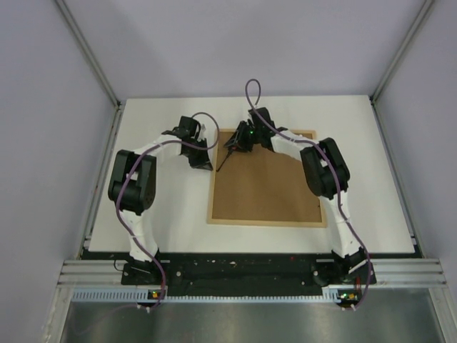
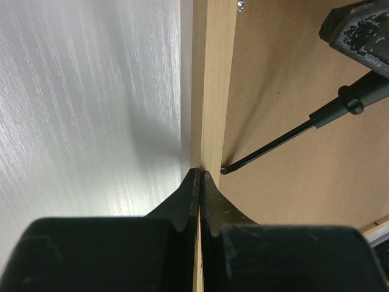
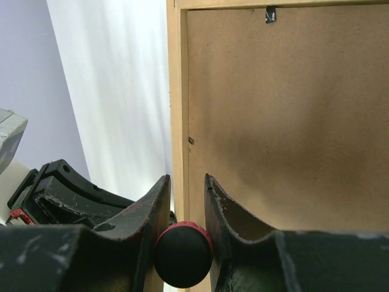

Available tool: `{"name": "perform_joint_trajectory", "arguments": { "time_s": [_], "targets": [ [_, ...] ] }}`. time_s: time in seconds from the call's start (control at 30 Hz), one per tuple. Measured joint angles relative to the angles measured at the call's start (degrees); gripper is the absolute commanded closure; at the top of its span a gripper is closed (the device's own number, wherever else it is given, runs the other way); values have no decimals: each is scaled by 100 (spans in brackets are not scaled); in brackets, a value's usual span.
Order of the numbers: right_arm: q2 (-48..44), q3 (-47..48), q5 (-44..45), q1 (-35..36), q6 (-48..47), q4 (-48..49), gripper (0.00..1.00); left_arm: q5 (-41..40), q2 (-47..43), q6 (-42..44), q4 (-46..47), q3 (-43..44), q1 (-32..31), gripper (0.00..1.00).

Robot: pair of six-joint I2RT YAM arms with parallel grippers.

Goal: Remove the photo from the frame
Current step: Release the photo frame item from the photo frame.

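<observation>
Fingers [image 2: 179, 204] of the left gripper [image 2: 199, 173] are pressed together at the frame's [image 2: 213, 91] left rim, probably bracing it, while the right gripper's [image 3: 185, 179] fingers [image 3: 155, 207] clamp a pick tool [image 2: 285, 137], its tip at the backing board's [image 2: 292, 79] edge, likely to pry; frame lies face-down mid-bench [image 1: 385, 179], the photo hidden underneath.

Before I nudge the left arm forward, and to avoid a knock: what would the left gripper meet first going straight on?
The frame, its light-wood rail: the shut left gripper points right at it, touching or just short; depth is unclear. The black tool rests its tip beside, on the backing board.
</observation>
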Motion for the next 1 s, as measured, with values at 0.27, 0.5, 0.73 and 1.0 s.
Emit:
{"name": "perform_joint_trajectory", "arguments": {
  "time_s": [0.27,0.5,0.73,1.0],
  "targets": [
    [0,127,125,136,-87,-181,100,-44,-94,-2,-94,-103,-2,100],
    [0,518,415,356,-553,-605,100,-105,-127,-4,-190,-111,-15,100],
    [2,664,549,490,-778,-756,100,-192,-190,-4,-262,-168,-50,100],
    [46,1078,437,872,-651,-953,100,-214,-203,-35,-157,-177,-142,100]
  ]
}}
